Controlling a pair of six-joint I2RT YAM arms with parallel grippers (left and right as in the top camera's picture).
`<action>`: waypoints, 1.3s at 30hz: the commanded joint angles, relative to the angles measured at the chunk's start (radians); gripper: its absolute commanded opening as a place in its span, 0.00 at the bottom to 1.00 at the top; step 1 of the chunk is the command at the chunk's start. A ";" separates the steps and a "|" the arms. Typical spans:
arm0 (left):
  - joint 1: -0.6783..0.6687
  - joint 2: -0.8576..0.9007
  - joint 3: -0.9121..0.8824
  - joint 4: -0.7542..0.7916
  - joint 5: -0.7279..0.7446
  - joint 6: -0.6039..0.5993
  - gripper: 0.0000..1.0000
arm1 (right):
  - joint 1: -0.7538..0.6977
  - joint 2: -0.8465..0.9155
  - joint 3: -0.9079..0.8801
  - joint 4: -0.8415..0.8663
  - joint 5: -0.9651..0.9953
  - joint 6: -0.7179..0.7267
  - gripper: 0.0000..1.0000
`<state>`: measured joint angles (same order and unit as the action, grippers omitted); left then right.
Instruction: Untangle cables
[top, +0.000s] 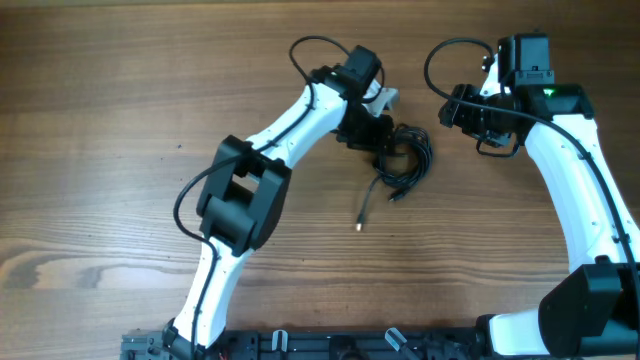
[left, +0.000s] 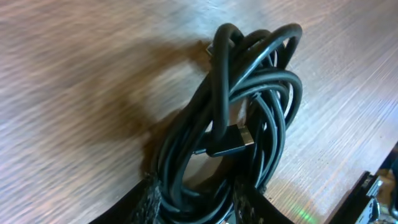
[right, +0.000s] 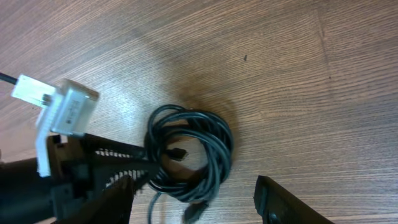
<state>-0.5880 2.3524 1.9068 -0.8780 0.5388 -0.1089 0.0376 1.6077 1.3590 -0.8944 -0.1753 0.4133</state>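
Untangling barely begun, by look: cables (top: 405, 160) in one tangled coil on tabletop (top: 120, 120), one plug end (top: 360, 222) trailing free. Left tool (left: 199, 204) straddling coil's edge, narrow gap; clamped or not, cannot tell. Right tool (right: 196, 199) wide, empty, near coil. Separating both cords all left.

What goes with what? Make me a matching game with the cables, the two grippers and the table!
Things:
1. cables
2. left gripper
3. right gripper
4. table

Descriptions:
A. brown wood
B. open, holding nothing, off to one side of the tangle
C. black, coiled in a tangle
D. straddles the tangle

Pairs: 1-C, 2-D, 3-B, 4-A
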 joint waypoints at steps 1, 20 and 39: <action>-0.038 0.023 0.008 0.034 -0.108 -0.064 0.40 | 0.002 -0.008 0.007 -0.006 0.010 -0.021 0.64; -0.190 0.070 -0.038 0.112 -0.295 -0.351 0.24 | 0.002 -0.008 0.007 -0.025 0.010 -0.021 0.64; 0.063 -0.364 -0.039 -0.085 -0.207 -0.371 0.04 | 0.146 -0.007 0.007 0.172 -0.180 -0.200 0.53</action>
<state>-0.5194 1.9816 1.8702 -0.9516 0.2924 -0.4667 0.1677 1.6077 1.3582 -0.7296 -0.3939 0.2291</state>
